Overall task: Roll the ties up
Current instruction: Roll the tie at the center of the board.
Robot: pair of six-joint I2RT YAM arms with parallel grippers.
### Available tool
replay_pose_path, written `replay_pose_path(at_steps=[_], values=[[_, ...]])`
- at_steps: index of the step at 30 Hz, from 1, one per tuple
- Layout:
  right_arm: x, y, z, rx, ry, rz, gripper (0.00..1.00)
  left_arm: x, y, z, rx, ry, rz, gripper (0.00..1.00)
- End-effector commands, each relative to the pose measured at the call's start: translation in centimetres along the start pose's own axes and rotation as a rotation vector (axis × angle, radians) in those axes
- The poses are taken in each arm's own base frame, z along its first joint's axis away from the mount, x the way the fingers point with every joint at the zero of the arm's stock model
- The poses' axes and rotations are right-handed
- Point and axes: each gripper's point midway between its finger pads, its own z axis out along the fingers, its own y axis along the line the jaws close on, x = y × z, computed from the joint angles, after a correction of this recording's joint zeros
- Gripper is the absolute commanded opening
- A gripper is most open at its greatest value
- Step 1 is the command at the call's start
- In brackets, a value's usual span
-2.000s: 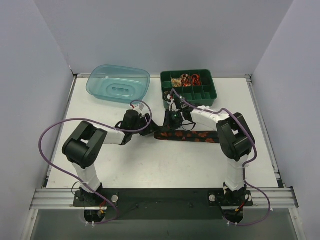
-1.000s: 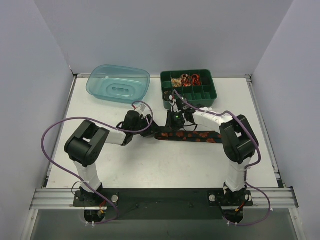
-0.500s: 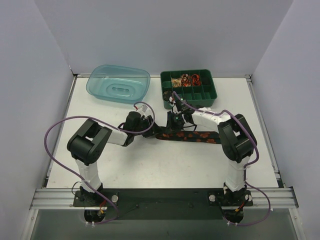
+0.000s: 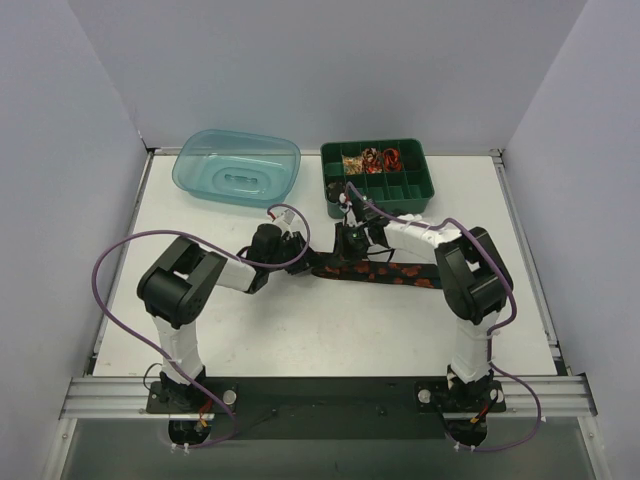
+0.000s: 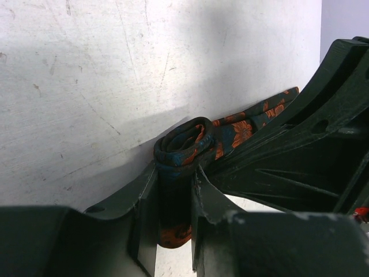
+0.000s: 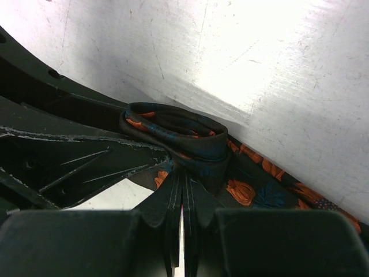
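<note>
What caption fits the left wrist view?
Left claw grips the rolled end of an orange-patterned tie on the white table.

White table (image 4: 300,340), pale lilac walls (image 4: 100,80)

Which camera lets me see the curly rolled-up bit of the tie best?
The right wrist camera. The tie is big and close, its rolled loops plain and the flat part trailing away. The left wrist camera shows the roll too, partly hidden inside the left hand. The top camera shows only the flat strip clearly.
</note>
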Motion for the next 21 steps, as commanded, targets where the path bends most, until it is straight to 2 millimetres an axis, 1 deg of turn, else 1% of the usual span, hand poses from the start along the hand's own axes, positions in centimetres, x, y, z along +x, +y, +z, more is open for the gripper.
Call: replay_pose_path(at_steps=[1, 2, 3, 4, 5, 6, 8, 9, 11, 12, 14, 15, 16, 17, 18, 19, 20, 21], values=[[-1.2, 0.3, -2.1, -0.012, -0.029, 0.015, 0.00, -1.0, 0.1, -0.5, -0.044, 0.002, 0.046, 0.00], [-1.5, 0.2, -2.6, -0.010, -0.041, 0.021, 0.00, -1.3, 0.5, -0.7, -0.069, 0.006, 0.080, 0.00], [-1.9, 0.3, -3.2, -0.011, -0.060, 0.016, 0.00, -1.1, 1.2, -1.3, -0.128, 0.024, 0.086, 0.00], [-1.7, 0.1, -3.3, -0.006, -0.062, 0.019, 0.00, -1.7, 0.9, -1.4, -0.146, 0.023, 0.107, 0.00], [-1.9, 0.0, -3.5, -0.003, -0.068, 0.020, 0.00, -1.9, 1.2, -1.6, -0.169, 0.031, 0.148, 0.00], [-2.0, 0.1, -3.8, -0.004, -0.076, 0.022, 0.00, -1.6, 2.1, -2.3, -0.236, 0.058, 0.152, 0.00], [-1.9, -0.3, -3.9, 0.008, -0.079, 0.024, 0.00, -1.9, 2.7, -3.0, -0.304, 0.097, 0.198, 0.00], [-1.8, -0.3, -4.0, 0.011, -0.081, 0.024, 0.01, -2.1, 3.1, -3.4, -0.338, 0.098, 0.214, 0.00], [-1.7, -0.6, -4.0, 0.021, -0.082, 0.026, 0.04, -2.0, 3.7, -4.3, -0.399, 0.148, 0.255, 0.00], [-1.8, -0.7, -4.1, 0.023, -0.086, 0.027, 0.07, -2.3, 4.0, -4.7, -0.432, 0.145, 0.269, 0.00], [-1.6, -1.1, -4.2, 0.032, -0.087, 0.033, 0.10, -2.2, 4.6, -5.7, -0.481, 0.183, 0.299, 0.00], [-1.8, -1.4, -4.4, 0.041, -0.095, 0.042, 0.21, -2.7, 4.9, -6.1, -0.520, 0.176, 0.315, 0.00], [-1.7, -1.7, -4.5, 0.050, -0.097, 0.047, 0.26, -2.7, 5.2, -6.5, -0.542, 0.190, 0.339, 0.00], [-1.6, -1.9, -4.6, 0.056, -0.098, 0.049, 0.30, -2.4, 5.7, -7.3, -0.583, 0.222, 0.343, 0.00], [-1.8, -2.2, -4.8, 0.066, -0.107, 0.055, 0.38, -3.1, 5.7, -7.6, -0.613, 0.214, 0.360, 0.00], [-1.8, -2.4, -5.0, 0.071, -0.109, 0.057, 0.41, -3.5, 5.9, -8.0, -0.646, 0.215, 0.387, 0.00], [-1.8, -2.6, -5.1, 0.074, -0.112, 0.061, 0.45, -3.2, 6.3, -8.9, -0.689, 0.244, 0.397, 0.00], [-1.8, -2.8, -5.2, 0.079, -0.115, 0.064, 0.51, -4.3, 6.2, -9.3, -0.731, 0.218, 0.419, 0.00]])
